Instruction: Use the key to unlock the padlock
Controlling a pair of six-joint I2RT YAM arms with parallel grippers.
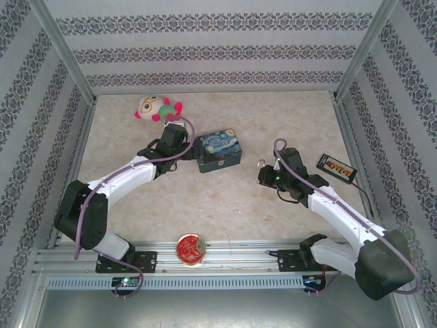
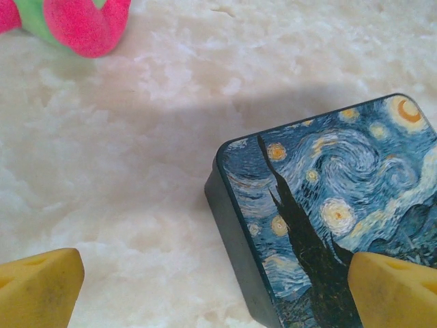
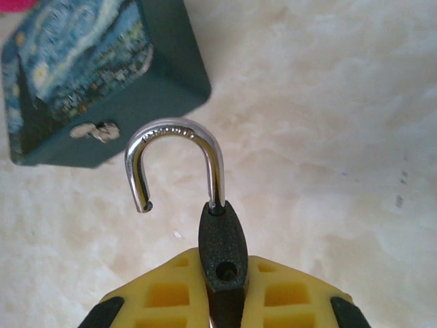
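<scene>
My right gripper is shut on the padlock, a small dark grey body pinched edge-on between the yellow pads. Its silvery shackle stands open: one leg stays in the body, and the free end hangs clear to the left, leaving an empty hole on top. From above, the padlock is right of the blue Starry Night tin. The key is hidden. My left gripper is open, its yellow fingers straddling the corner of the tin without gripping it.
A pink and green plush toy lies behind the tin. A small silver latch sits on the tin's side. A black and orange device lies at the right, and a red round lid rests on the front rail.
</scene>
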